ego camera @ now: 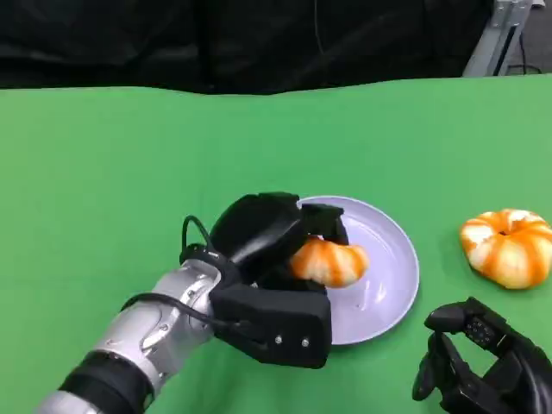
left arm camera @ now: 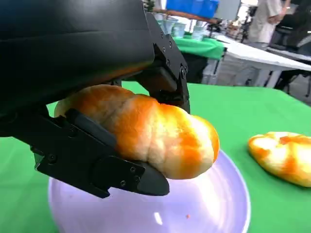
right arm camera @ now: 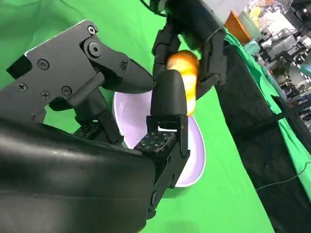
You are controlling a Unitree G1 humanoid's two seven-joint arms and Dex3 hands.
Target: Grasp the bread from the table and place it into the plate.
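Two breads before you: left hand (ego camera: 276,259) fingers (left arm camera: 104,165) grasp one bread (ego camera: 329,261) over plate (ego camera: 392,267); right hand (ego camera: 483,366) released.

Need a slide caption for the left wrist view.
Left hand holds a bread roll above the lavender plate; second roll lies on the green table.

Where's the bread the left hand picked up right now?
In the head view, the bread is held in the left hand, over the left part of the purple plate; the left wrist view shows it above the plate.

left robot hand (ego camera: 276,267) clasped around something; right robot hand (ego camera: 483,362) nearly closed.
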